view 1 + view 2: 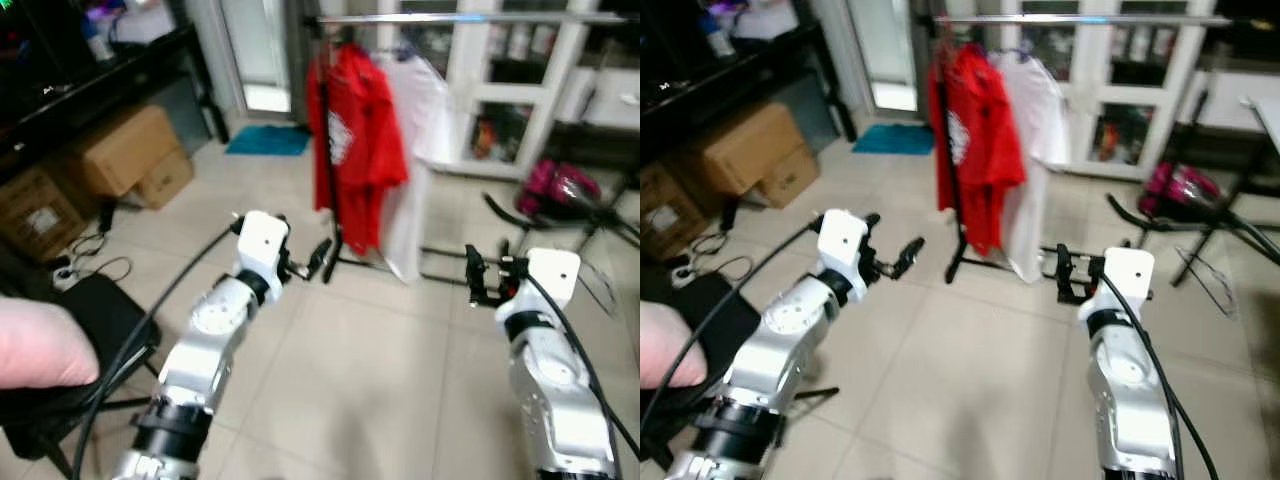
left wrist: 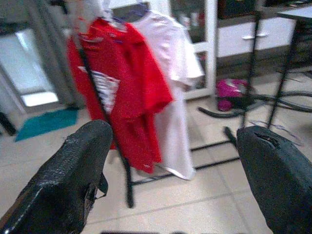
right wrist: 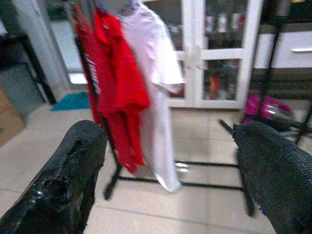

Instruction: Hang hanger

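Note:
A clothes rack with a silver rail (image 1: 470, 17) stands ahead on the tiled floor. Two red shirts (image 1: 355, 140) and a white shirt (image 1: 418, 120) hang on it at its left end. Both arms are raised toward the rack, about a step short of it. My left gripper (image 1: 312, 262) is open and points at the red shirts, with nothing between its fingers (image 2: 68, 180). My right gripper (image 1: 487, 280) is open and empty too, level with the rack's base bar. A thin wire outline like a hanger (image 1: 1205, 275) lies on the floor to the right.
Cardboard boxes (image 1: 130, 150) sit at the left by a dark shelf. A black chair with a pink cushion (image 1: 40, 345) is close on my left. A teal mat (image 1: 268, 140), a magenta vacuum (image 1: 560, 185) and a white glass-door cabinet (image 1: 520, 90) lie beyond.

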Available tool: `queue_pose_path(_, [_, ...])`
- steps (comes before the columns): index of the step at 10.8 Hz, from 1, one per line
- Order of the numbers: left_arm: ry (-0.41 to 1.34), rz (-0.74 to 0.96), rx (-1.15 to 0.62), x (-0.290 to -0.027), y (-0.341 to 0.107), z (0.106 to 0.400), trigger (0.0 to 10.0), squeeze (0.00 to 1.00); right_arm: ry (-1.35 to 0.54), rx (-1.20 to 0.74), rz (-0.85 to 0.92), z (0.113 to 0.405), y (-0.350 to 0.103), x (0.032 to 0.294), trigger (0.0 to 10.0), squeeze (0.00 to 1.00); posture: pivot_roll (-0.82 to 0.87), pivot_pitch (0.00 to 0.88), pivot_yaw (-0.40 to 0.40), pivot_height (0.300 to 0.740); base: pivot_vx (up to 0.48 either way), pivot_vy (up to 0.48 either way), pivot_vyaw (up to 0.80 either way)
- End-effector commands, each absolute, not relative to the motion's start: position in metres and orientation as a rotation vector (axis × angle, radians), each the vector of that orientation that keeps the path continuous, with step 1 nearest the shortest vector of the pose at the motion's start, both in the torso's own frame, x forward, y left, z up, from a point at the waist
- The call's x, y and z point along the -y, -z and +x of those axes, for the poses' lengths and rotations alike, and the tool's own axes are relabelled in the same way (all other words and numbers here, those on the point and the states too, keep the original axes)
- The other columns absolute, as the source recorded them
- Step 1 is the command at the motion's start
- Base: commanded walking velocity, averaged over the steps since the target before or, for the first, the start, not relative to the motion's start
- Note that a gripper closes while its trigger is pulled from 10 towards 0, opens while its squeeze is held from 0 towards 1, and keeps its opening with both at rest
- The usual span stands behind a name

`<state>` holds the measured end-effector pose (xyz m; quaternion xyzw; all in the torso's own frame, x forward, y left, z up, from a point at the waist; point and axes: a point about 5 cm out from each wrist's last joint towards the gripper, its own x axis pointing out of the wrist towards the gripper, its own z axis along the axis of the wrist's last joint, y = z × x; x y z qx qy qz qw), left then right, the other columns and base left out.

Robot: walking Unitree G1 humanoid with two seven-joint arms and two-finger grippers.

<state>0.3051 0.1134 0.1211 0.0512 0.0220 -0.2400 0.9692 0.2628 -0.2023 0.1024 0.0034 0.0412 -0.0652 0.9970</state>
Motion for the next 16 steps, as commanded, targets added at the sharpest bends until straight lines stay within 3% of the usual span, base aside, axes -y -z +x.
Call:
queue_pose_path(1, [0.453, 0.121, -0.056, -0.124, -0.12, 0.307, 10.0, 1.0, 0.097, -0.083, 0.026, 0.265, -0.103, 0.192, 10.0, 1.0, -0.04, 0.0, 0.1, 0.74, 0.375, 0.0, 0.0])
queue_pose_path(3, [0.453, 0.113, -0.054, -0.123, -0.12, 0.308, 10.0, 1.0, 0.092, -0.094, 0.034, 0.266, -0.103, 0.193, 10.0, 1.0, -0.05, 0.0, 0.099, 0.74, 0.373, 0.0, 0.0])
queue_pose_path(5, [0.435, 0.094, -0.047, -0.124, -0.12, 0.308, 10.0, 1.0, 0.091, -0.108, 0.039, 0.266, -0.101, 0.193, 10.0, 1.0, -0.05, 0.0, 0.095, 0.74, 0.369, 0.0, -0.8])
queue_pose_path(8, [0.241, 0.087, -0.025, -0.146, -0.122, 0.317, 10.0, 1.0, 0.141, -0.108, 0.05, 0.265, -0.099, 0.196, 10.0, 1.0, -0.04, 0.0, 0.088, 0.74, 0.356, 0.0, -0.27])
queue_pose_path(9, [0.205, 0.073, -0.031, -0.151, -0.12, 0.319, 10.0, 1.0, 0.172, -0.102, 0.077, 0.264, -0.099, 0.199, 10.0, 0.64, -0.04, 0.0, 0.083, 0.74, 0.345, 0.0, 0.0])
queue_pose_path(10, [0.201, 0.072, -0.033, -0.153, -0.119, 0.319, 10.0, 1.0, 0.2, -0.103, 0.08, 0.264, -0.099, 0.202, 10.0, 0.0, -0.04, 0.0, 0.083, 0.74, 0.341, 0.0, 0.0])
queue_pose_path(16, [0.226, 0.065, -0.029, -0.15, -0.111, 0.316, 10.0, 1.0, 0.237, -0.1, 0.102, 0.263, -0.096, 0.205, 10.0, 0.0, -0.04, 0.0, 0.089, 0.74, 0.344, 0.0, 0.0])
